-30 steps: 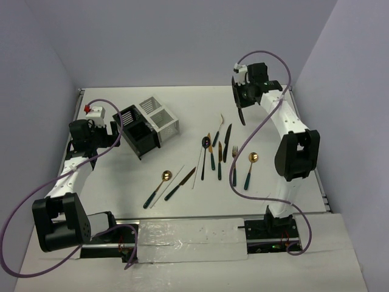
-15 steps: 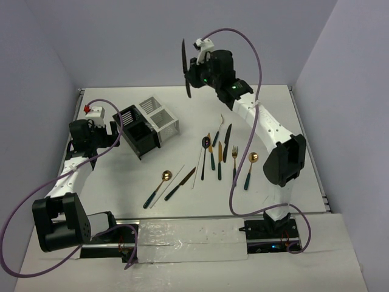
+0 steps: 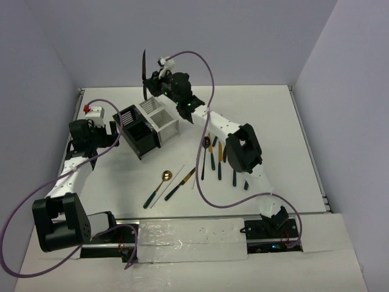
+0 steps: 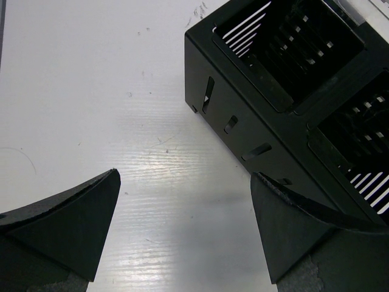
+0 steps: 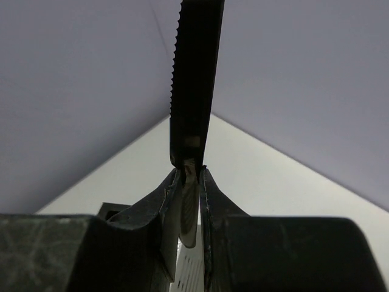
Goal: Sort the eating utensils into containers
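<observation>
Our right tool is closed narrowly on a black knife. It pinches the knife's lower end, so the serrated blade stands upright above the fingers. We see it held high by the far side of the white caddy, with the caddies showing below it in the wrist view. Our left tool stands wide open and holds nothing, low over the desk and just beside the black caddy, which adjoins the white one. We find the other utensils lying flat on the desk to the right of the caddies, among them a gold spoon.
</observation>
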Available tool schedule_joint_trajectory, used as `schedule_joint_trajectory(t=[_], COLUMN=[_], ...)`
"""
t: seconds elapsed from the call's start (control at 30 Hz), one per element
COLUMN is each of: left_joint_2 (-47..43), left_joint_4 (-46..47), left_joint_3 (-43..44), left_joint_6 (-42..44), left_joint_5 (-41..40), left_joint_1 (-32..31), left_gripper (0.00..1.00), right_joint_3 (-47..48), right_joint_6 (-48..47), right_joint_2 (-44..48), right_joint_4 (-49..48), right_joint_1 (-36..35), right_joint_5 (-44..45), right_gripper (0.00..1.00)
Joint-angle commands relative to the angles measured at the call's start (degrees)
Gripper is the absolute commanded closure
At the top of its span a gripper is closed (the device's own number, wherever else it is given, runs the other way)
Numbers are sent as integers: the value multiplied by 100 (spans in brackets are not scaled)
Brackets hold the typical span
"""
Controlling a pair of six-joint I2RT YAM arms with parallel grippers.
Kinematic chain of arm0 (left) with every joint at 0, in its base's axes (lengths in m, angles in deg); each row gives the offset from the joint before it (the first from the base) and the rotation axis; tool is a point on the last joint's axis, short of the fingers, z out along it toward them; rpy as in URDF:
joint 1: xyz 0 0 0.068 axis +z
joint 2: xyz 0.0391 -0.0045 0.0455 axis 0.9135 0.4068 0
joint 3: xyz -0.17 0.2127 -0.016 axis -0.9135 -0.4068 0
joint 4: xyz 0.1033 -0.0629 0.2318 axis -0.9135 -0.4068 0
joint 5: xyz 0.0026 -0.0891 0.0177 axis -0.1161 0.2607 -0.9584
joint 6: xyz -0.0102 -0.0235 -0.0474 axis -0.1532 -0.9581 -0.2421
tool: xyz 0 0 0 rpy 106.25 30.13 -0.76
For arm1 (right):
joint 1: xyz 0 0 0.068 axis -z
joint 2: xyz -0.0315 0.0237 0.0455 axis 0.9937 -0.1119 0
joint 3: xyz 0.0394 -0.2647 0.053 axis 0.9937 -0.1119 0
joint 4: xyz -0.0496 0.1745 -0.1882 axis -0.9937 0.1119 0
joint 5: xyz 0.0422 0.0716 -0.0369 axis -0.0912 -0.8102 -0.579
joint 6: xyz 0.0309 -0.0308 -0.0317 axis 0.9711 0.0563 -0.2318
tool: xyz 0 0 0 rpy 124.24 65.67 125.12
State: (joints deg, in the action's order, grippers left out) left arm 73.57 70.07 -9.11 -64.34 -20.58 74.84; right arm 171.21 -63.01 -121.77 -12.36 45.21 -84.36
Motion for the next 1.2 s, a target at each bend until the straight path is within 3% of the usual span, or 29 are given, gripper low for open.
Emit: schedule_joint_trajectory(t=[0.0, 0.53, 0.77, 1.17], left_joint_2=[-155, -217, -260, -252], left_joint_4=[111, 173, 173, 129], left_joint_3=[201, 183, 192, 227], left_joint_6=[49, 67, 84, 84], left_joint_5=[-103, -111, -147, -129], left_joint_1=[39, 39, 47, 47], left_gripper=[1, 1, 1, 1], right_joint_3=[631, 509, 165, 61], right_joint_6=[-14, -147, 64, -15], right_joint_2=[-373, -867, -744, -227], right_joint_4=[-782, -168, -265, -9], right_joint_1=[-135, -267, -294, -294], right_joint_5=[296, 718, 912, 850], right_gripper=[100, 99, 76, 54])
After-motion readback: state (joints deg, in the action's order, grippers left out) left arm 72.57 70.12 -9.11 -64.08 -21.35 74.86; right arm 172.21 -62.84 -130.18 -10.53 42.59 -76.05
